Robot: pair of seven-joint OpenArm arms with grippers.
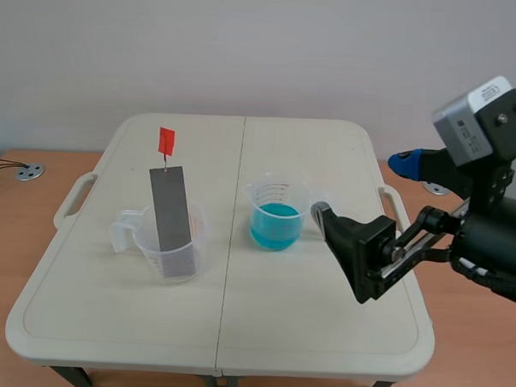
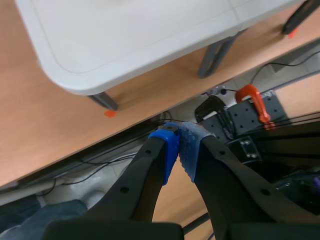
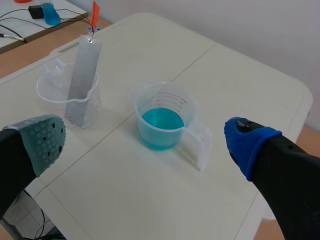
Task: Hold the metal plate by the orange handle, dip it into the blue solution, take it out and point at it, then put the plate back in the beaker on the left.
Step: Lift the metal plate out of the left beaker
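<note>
A grey metal plate (image 1: pixel 171 208) (image 3: pixel 82 80) with an orange handle (image 1: pixel 166 141) (image 3: pixel 94 12) leans upright in a clear beaker (image 1: pixel 176 257) (image 3: pixel 49 91) on the table's left half. A second clear beaker (image 1: pixel 275 220) (image 3: pixel 161 122) holding blue solution stands near the middle. My right gripper (image 1: pixel 364 188) (image 3: pixel 146 144) hangs open above the table's right side, just right of the blue beaker, holding nothing. My left gripper (image 2: pixel 179 146) is shut on nothing, off the table and over the floor; it does not show in the scene view.
The white folding table (image 1: pixel 320 333) has a seam down its middle. Beyond my left gripper are the table's corner (image 2: pixel 75 75), a table leg (image 2: pixel 212 57), an orange clamp (image 2: pixel 252 97) and cables on the floor.
</note>
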